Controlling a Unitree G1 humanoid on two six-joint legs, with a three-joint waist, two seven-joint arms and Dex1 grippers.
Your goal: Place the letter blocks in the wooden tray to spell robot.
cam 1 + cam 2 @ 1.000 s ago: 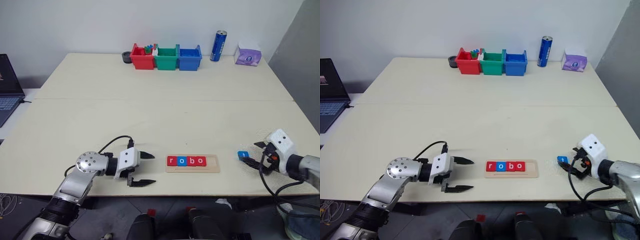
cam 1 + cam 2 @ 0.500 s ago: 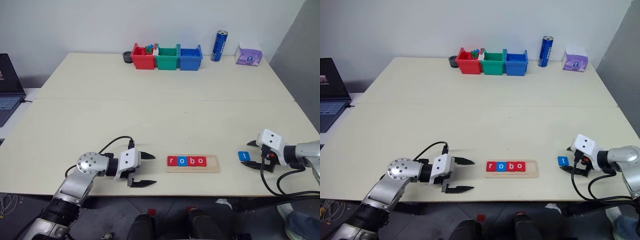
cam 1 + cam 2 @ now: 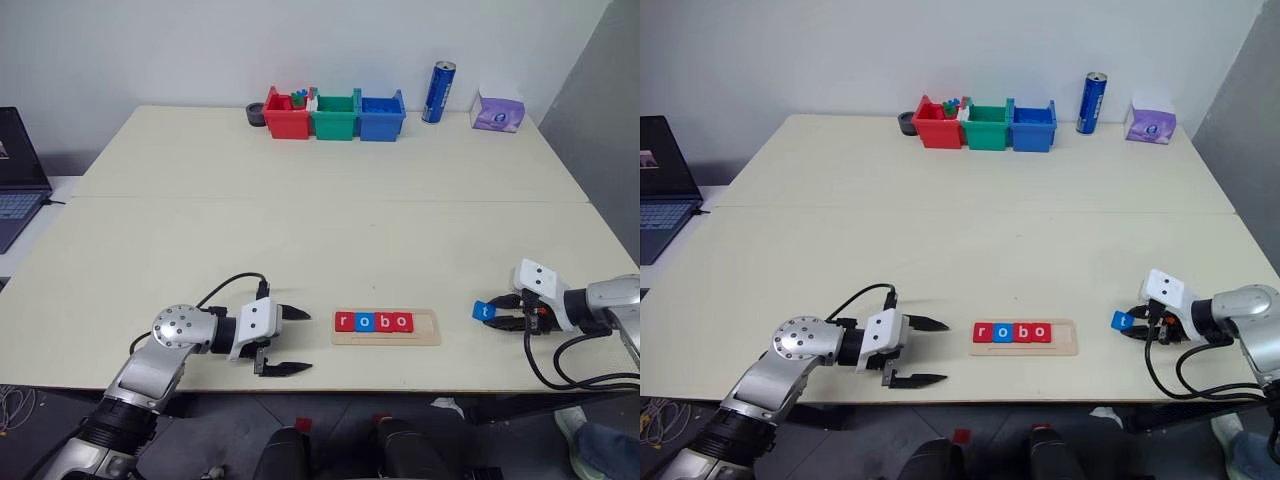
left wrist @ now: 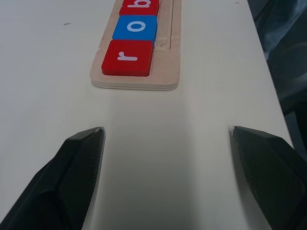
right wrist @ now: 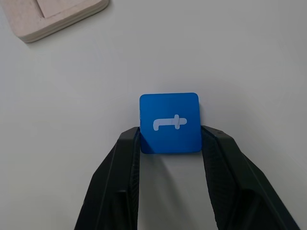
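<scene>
The right gripper [image 5: 170,143] has its fingers pinched on the blue t block [image 5: 170,123], right of the wooden tray [image 3: 385,327]; lift it level and seat it after "robo"; the left gripper [image 3: 290,340] gapes wide, empty.

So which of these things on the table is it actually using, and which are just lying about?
In use:
- wooden tray holding r, o, b, o
- blue t block, pinched by the right end effector

Lying about:
- red, green, blue bins
- blue can
- tissue pack
- laptop
</scene>
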